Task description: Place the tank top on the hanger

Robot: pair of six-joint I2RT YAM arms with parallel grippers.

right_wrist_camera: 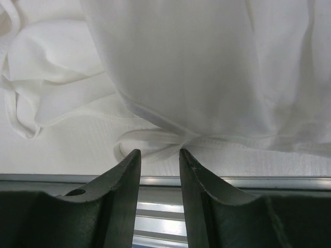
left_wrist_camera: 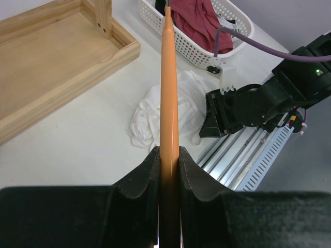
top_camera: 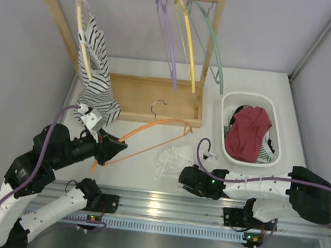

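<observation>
Step in hand, as it looks: the right gripper (right_wrist_camera: 159, 155) goes in to pick the tank top (top_camera: 172, 156) off the table (top_camera: 254, 83).
- The top lies crumpled between the two arms, near the front edge.
- The right jaws are slightly apart with nothing between them, tips just short of a folded hem or strap.
- The left gripper (left_wrist_camera: 169, 165) is clamped on the hanger (left_wrist_camera: 169, 77), whose free end points toward the top.

To do it well, probably:
- Pinch one layer at the strap or neck edge, not the bunch.
- Lift until the opening hangs free.
- Keep the hanger steady so its end can thread the opening.

Counts:
- 1 rack (top_camera: 156, 99)
- 1 basket (top_camera: 231, 101)
- 2 arms
- 3 garments in plain sight: striped top (top_camera: 98, 86), red garment (top_camera: 247, 130), tank top. There is more fabric under the red one, but how much can't be told.
- 5 hangers: 4 on the rack, 1 in the left gripper.
</observation>
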